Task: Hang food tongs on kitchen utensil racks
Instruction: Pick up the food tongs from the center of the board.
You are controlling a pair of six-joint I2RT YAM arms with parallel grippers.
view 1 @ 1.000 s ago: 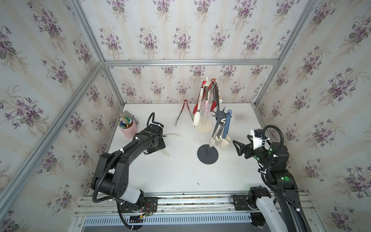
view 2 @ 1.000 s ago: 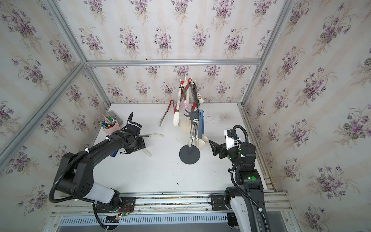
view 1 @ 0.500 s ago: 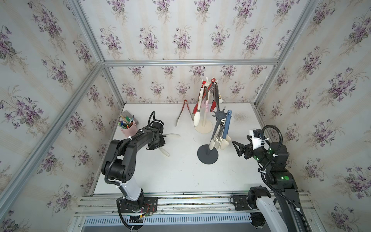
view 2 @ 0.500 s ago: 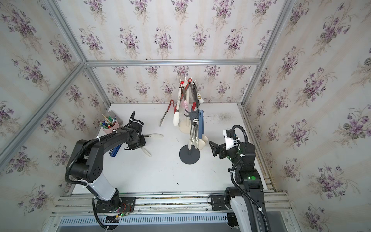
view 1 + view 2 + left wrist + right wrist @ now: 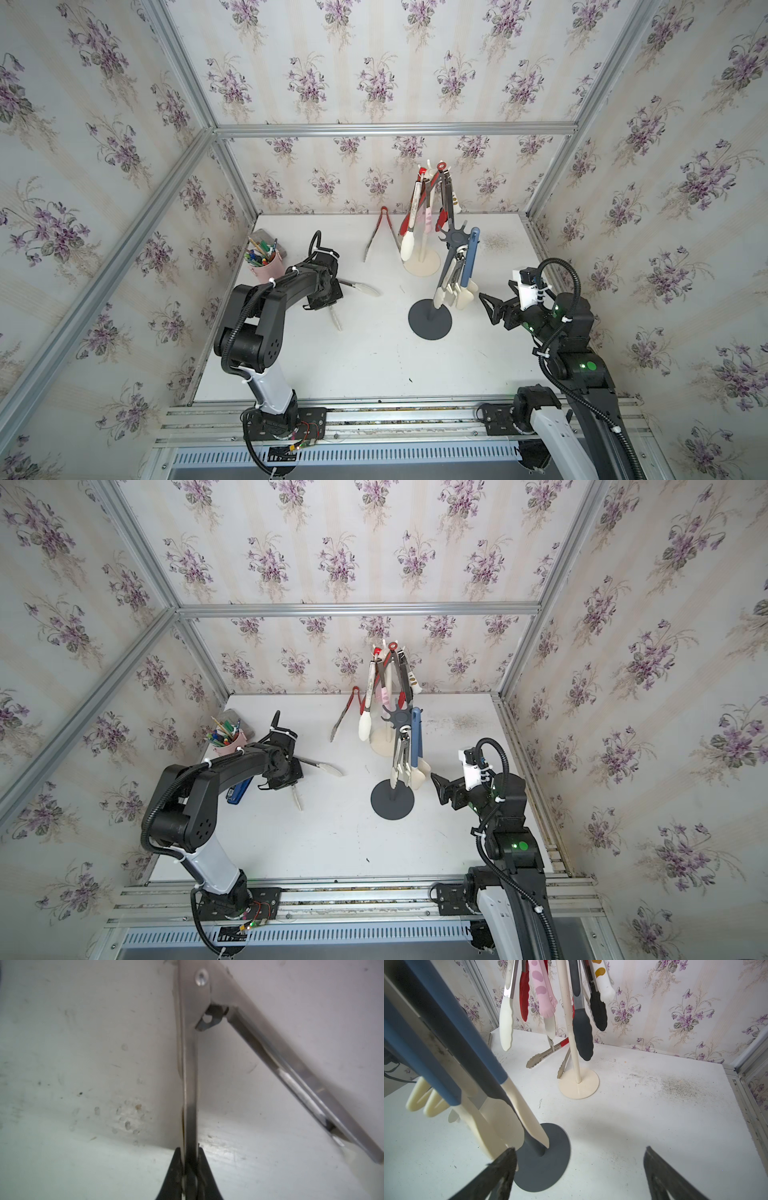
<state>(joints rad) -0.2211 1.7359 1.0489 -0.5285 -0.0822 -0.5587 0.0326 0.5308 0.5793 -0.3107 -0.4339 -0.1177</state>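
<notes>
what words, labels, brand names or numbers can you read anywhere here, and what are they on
None can be read.
The pens in the pink cup and the blue object lying near it are too small to show any print.
The pink tongs and the white tongs carry only coloured blotches, no letters.

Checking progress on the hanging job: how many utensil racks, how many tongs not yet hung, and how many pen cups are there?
Tall pole utensil racks: 2, the cream-white rack and the dark grey rack.
Steel tongs not hung: 2, the red-handled tongs lying flat and the cream-tipped tongs in the left hand.
Short pink pen cup: 1.
Total: 5.
</notes>
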